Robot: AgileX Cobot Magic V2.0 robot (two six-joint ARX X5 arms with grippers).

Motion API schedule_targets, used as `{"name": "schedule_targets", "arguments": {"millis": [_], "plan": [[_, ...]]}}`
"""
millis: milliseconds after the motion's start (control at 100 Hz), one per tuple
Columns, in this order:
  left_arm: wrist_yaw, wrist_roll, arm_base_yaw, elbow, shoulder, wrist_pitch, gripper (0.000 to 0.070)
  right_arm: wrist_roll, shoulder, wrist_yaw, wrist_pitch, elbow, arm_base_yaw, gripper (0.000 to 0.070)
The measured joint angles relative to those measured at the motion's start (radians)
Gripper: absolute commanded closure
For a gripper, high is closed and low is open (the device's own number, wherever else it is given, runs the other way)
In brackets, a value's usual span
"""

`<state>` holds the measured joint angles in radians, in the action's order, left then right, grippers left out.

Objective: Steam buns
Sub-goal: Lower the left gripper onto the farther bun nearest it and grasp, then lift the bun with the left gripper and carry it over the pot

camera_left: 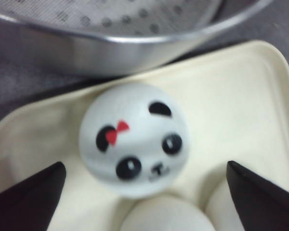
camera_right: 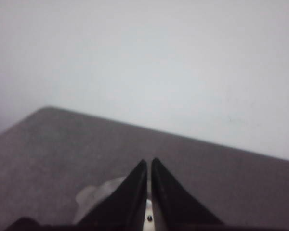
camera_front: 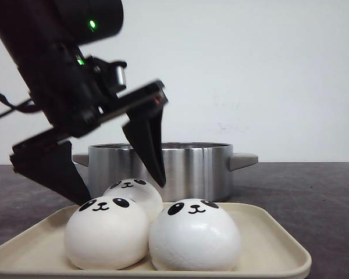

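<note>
Dark grey, matte table (camera_front: 314,192) seen from low over its surface, meeting a plain white wall behind. Resting directly on the table are a cream, round-cornered tray (camera_front: 273,247) at the near edge and, just behind it, a stainless-steel steamer pot (camera_front: 192,168) with side handles. The wrist views show the same grey table surface (camera_right: 53,144) beside the pot and tray.
</note>
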<state>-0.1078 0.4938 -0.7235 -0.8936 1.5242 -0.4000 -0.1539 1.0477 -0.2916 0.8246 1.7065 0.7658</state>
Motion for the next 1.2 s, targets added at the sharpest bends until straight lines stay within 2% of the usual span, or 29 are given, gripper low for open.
{"name": "schedule_targets", "arguments": {"millis": [130, 320, 360, 390, 530, 550, 700, 810, 1010, 1110, 1200], "plan": [[0.006, 0.042, -0.001, 0.0, 0.035, 0.034, 0.0002, 0.0, -0.003, 0.003, 0.008, 0.0, 0.0, 0.0691], [0.028, 0.053, -0.001, -0.002, 0.057, 0.035, 0.0047, 0.0, -0.006, 0.003, 0.008, 0.0, 0.0, 0.0691], [0.031, 0.053, -0.001, -0.003, 0.059, 0.035, 0.0117, 0.0, -0.006, 0.003, 0.008, 0.0, 0.0, 0.0691], [0.034, 0.052, -0.001, -0.004, 0.061, 0.035, 0.0196, 0.0, -0.006, 0.003, 0.008, 0.0, 0.0, 0.0691], [0.039, 0.053, -0.001, -0.004, 0.068, 0.031, 0.0659, 0.0, -0.006, 0.003, 0.009, 0.0, 0.0, 0.0691], [0.039, 0.053, -0.001, -0.004, 0.068, 0.032, 0.07, 0.0, -0.006, 0.003, 0.01, 0.0, 0.0, 0.0691], [0.037, 0.057, -0.001, -0.006, 0.068, 0.03, 0.0695, 0.0, -0.006, 0.003, 0.038, 0.0, 0.0, 0.0691], [0.022, 0.057, -0.004, -0.028, 0.049, -0.02, 0.0695, 0.0, -0.006, 0.003, 0.051, 0.0, 0.0, 0.0691], [-0.076, 0.048, -0.049, -0.122, -0.104, -0.043, 0.0695, 0.0, -0.006, 0.003, 0.05, 0.0, 0.0, 0.0691], [-0.068, 0.047, -0.065, -0.174, -0.183, -0.029, 0.0695, 0.0, -0.006, 0.003, 0.049, 0.0, 0.0, 0.0691], [-0.011, 0.039, -0.062, -0.229, -0.205, -0.029, 0.0694, 0.0, -0.006, 0.003, 0.049, 0.0, 0.0, 0.0691]]}}
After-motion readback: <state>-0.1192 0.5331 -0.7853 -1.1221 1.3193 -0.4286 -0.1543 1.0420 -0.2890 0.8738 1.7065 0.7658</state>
